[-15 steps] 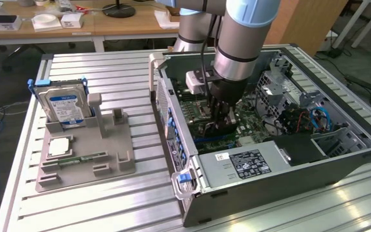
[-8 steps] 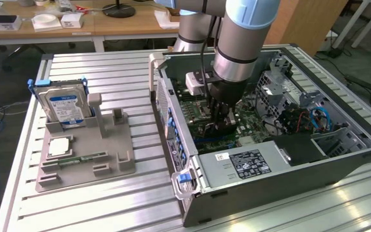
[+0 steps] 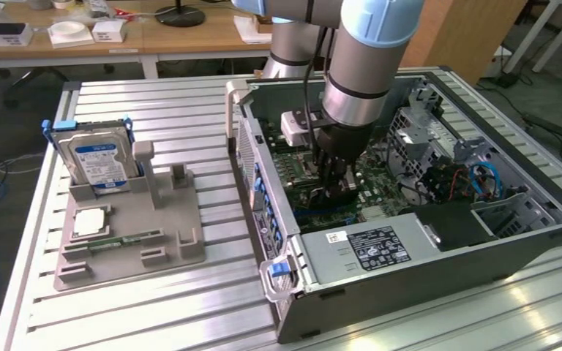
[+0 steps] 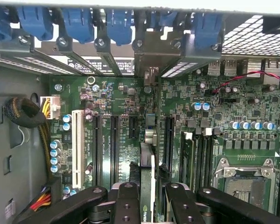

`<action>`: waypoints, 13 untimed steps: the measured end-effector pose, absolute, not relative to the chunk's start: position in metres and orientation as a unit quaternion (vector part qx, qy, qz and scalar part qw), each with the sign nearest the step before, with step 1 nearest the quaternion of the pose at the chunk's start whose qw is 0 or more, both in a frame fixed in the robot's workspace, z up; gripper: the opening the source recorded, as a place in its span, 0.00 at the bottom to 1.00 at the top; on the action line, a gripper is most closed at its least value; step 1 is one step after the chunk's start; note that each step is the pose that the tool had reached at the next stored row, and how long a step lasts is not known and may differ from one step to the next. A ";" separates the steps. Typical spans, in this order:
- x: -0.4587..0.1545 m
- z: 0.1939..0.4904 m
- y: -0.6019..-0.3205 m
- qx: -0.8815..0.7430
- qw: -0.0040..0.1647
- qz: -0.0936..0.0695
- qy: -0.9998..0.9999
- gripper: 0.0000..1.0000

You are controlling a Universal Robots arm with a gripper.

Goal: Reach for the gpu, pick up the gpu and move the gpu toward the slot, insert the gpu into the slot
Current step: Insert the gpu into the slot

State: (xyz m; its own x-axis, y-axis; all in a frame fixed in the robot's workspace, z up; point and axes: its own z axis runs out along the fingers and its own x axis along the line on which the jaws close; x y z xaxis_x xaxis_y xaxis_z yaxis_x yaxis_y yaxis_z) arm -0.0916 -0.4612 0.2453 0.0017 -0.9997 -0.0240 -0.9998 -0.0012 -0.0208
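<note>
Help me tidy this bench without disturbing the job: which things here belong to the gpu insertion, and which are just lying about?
In the job:
gpu, held edge-on in the gripper
slot on the motherboard, just beyond the card
computer case

Lying about:
hard drive, upright in the grey holder
memory stick, flat on the holder
boxes on the wooden desk

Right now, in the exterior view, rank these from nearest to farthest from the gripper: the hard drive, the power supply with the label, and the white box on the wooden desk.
1. Power supply: inside the case, just toward the camera from the gripper, which is clamped on the gpu.
2. Hard drive: upright in the grey stand, on the exterior view's left.
3. White box: on the desk, far back.
</note>
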 end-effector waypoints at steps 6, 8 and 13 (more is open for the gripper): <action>-0.092 0.243 -0.461 -0.707 0.017 0.001 0.707 0.26; -0.092 0.242 -0.461 -0.707 0.016 0.001 0.707 0.26; -0.094 0.234 -0.461 -0.708 0.016 0.001 0.707 0.26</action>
State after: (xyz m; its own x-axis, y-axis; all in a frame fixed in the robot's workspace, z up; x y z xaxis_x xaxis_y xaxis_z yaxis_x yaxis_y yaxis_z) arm -0.0941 -0.4613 0.2342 0.0016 -0.9997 -0.0243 -0.9998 -0.0011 -0.0208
